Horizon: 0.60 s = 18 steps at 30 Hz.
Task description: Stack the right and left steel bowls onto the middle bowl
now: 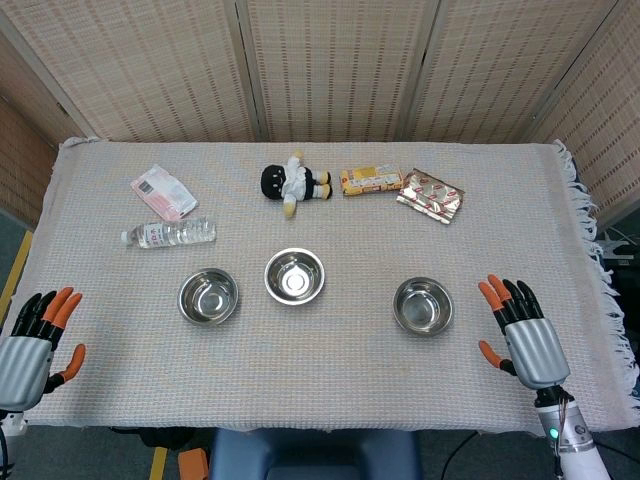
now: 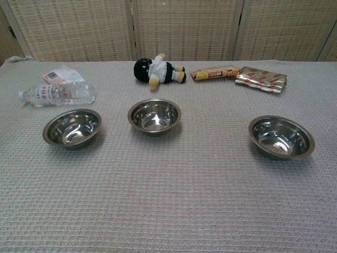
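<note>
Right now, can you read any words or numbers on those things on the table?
None can be read.
Water bottle: label print blurred.
Pink packet: print too small.
Yellow snack box: red lettering blurred.
Foil packet: red marks, unreadable.

3 shiny steel bowls sit upright and empty, apart from one another. The left bowl (image 1: 208,296) lies nearest the left robot hand (image 1: 35,335), the right bowl (image 1: 423,305) nearest the right robot hand (image 1: 520,332), the middle bowl (image 1: 294,276) between them, slightly farther from both.
</note>
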Tool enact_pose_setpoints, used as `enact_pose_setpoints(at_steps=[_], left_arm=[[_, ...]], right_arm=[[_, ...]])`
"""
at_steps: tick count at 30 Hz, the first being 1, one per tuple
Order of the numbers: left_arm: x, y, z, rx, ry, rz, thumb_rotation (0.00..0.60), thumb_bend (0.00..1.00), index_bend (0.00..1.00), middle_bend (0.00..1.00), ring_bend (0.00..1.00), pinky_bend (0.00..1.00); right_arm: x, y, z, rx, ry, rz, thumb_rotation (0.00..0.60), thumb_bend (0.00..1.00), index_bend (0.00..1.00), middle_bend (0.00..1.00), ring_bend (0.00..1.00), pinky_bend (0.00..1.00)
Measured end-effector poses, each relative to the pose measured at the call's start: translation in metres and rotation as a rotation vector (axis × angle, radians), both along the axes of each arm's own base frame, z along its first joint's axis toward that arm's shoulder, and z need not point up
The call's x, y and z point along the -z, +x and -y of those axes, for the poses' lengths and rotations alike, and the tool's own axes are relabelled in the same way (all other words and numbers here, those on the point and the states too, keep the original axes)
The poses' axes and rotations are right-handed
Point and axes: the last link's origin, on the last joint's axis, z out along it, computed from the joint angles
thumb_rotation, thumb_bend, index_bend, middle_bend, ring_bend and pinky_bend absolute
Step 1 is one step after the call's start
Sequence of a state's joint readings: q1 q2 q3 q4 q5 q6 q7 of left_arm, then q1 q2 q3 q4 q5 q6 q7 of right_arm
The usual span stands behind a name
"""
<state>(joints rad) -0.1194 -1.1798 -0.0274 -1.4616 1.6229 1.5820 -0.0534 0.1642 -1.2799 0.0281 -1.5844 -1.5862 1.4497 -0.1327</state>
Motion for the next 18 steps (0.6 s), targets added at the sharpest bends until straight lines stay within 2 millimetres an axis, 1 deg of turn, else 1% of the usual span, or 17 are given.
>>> enact_pose_setpoints(at_steps=[6, 12, 15, 18], left_arm=[[0.003, 0.001, -0.002, 0.001, -0.014, 0.001, 0.600, 0.47, 0.00, 0.00, 0.00, 0.05], [0.005, 0.002, -0.006, 0.008, -0.035, 0.011, 0.600, 0.47, 0.00, 0.00, 0.00, 0.05], [0.006, 0.002, -0.006, 0.006, -0.045, 0.016, 0.600, 0.47, 0.00, 0.00, 0.00, 0.05], [0.005, 0.001, -0.007, 0.003, -0.044, 0.015, 0.600, 0.47, 0.00, 0.00, 0.00, 0.05]], right_arm=[[0.010, 0.000, -0.001, 0.003, 0.061, -0.024, 0.600, 0.19, 0.01, 0.00, 0.00, 0.00], [0.026, 0.006, 0.003, -0.024, 0.149, -0.105, 0.600, 0.19, 0.12, 0.00, 0.00, 0.00], [0.036, 0.014, 0.011, -0.059, 0.192, -0.159, 0.600, 0.19, 0.19, 0.00, 0.00, 0.00], [0.049, 0.019, 0.022, -0.094, 0.227, -0.217, 0.600, 0.19, 0.24, 0.00, 0.00, 0.00]])
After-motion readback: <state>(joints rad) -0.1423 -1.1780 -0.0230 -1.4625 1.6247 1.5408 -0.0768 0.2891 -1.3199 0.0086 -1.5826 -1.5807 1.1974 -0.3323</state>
